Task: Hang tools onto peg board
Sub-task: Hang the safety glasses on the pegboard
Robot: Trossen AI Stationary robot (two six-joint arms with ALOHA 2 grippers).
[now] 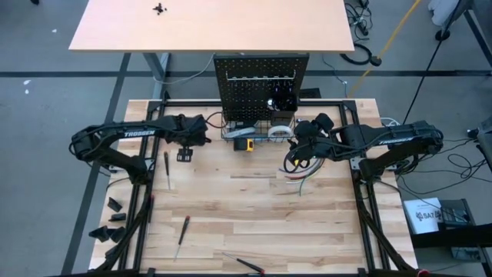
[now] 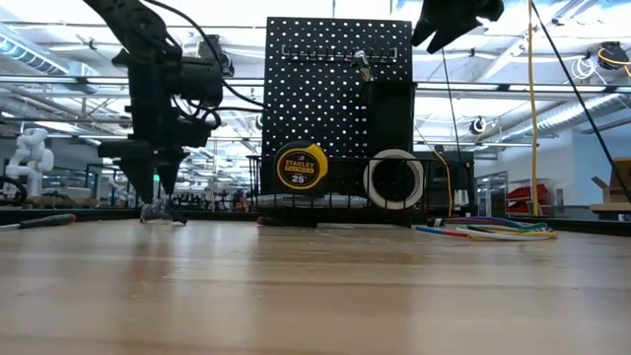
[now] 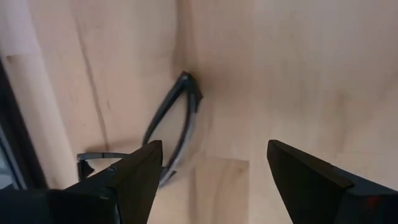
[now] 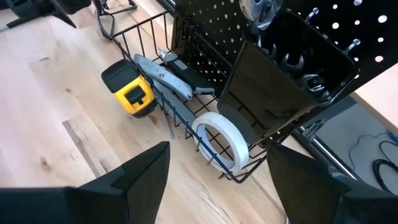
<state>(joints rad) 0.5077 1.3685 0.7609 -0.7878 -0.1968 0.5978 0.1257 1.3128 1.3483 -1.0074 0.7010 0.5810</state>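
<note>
Dark-handled pliers point(image 3: 191, 115) lie flat on the wooden table point(image 1: 254, 215), left of the peg board point(image 1: 261, 85). My left gripper point(image 3: 211, 165) hangs open just above them, pointing steeply down, one finger over a handle; in the low view its tips point(image 2: 158, 187) stand clear of the pliers point(image 2: 163, 214). My right gripper point(image 4: 217, 162) waits open and raised in front of the basket point(image 4: 186, 106). A white tape roll point(image 4: 217, 140) and a grey utility knife point(image 4: 168, 74) lie in that basket. A yellow tape measure point(image 4: 130, 93) stands on the table against it.
Red-and-black screwdrivers lie on the table at the left point(image 1: 167, 169), nearer the front point(image 1: 182, 235) and at the front edge point(image 1: 246, 265). A bundle of coloured wires point(image 1: 304, 181) lies under the right arm. The black bin point(image 4: 286, 68) on the board holds silver tools.
</note>
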